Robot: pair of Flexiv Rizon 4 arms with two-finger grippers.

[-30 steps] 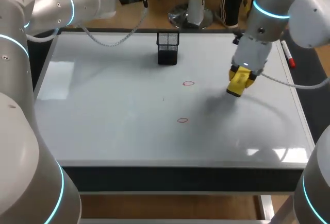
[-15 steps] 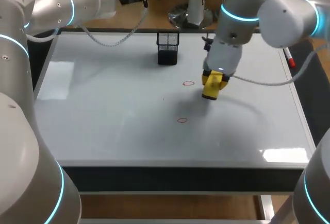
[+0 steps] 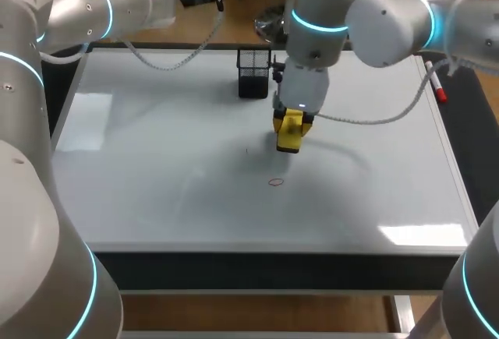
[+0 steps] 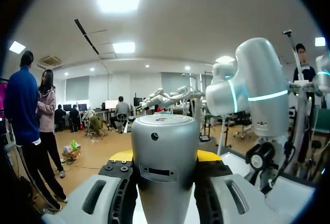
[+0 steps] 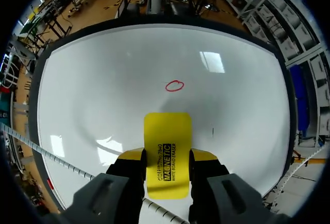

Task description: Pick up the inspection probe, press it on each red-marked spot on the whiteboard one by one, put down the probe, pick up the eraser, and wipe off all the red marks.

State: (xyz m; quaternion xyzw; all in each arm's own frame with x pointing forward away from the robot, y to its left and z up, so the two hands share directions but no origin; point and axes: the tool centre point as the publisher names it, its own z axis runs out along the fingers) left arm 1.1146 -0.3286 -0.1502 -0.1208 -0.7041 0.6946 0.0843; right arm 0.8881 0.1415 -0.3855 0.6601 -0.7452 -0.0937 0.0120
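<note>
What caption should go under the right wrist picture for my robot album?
Right gripper grips the yellow eraser, with one red mark on the whiteboard just ahead.

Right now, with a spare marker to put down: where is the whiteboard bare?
Left half of the whiteboard, left of the mesh holder and red mark, and its near right corner. Crowded mid-board: the right gripper holds the eraser there.

A black wire-mesh pen cup [image 3: 253, 72] stands upright at the far middle of the desk [image 3: 273, 270], square in outline, its contents not visible. Well apart from it, a white marker pen with a red cap [image 3: 438, 88] lies along the desk's right edge, red end nearer the front.
</note>
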